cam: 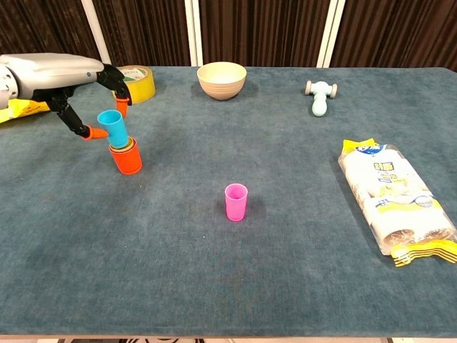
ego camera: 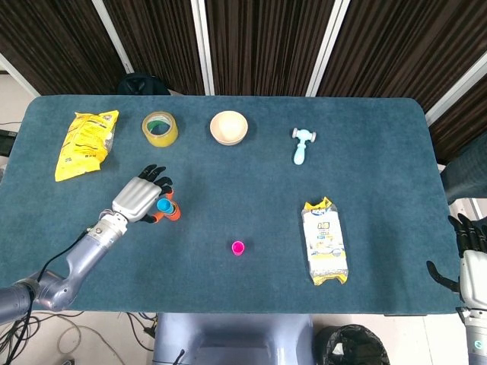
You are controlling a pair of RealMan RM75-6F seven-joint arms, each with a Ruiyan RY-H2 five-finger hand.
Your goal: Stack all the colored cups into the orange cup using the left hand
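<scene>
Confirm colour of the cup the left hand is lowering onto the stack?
Blue cup, clearest in the chest view; the left hand holds it over the orange cup.

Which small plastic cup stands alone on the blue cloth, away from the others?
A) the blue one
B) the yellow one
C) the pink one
C: the small pink plastic cup stands by itself mid-table, while the left hand holds the blue plastic cup over the orange plastic cup.
</scene>
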